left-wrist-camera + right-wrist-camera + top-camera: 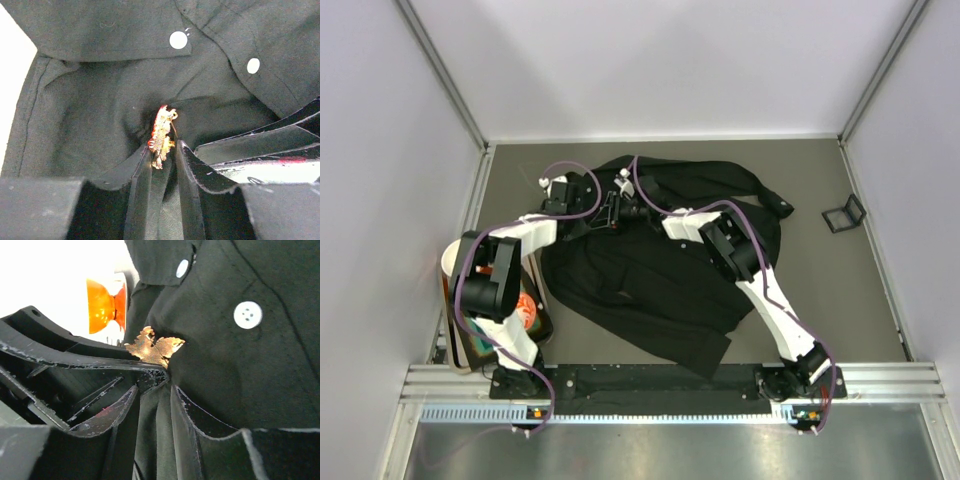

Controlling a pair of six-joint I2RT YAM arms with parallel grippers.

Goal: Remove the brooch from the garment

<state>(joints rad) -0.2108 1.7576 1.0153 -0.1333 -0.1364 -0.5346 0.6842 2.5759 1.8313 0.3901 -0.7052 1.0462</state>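
The garment, a black button-up shirt, lies crumpled on the table, and both grippers meet at its collar end. The brooch, a tiny red-orange leaf, stands edge-on in the fabric. It sits between the tips of my left gripper, against the left finger, with a gap to the other finger; the jaws are open. In the right wrist view the brooch shows flat, just above my right gripper, which is open over the garment directly below it. From above, the brooch is hidden by the left gripper and right gripper.
Pale buttons dot the placket near the brooch. An orange round object stands to the left beyond the shirt. A container with an orange disc sits by the left arm's base. A small black stand is at the right.
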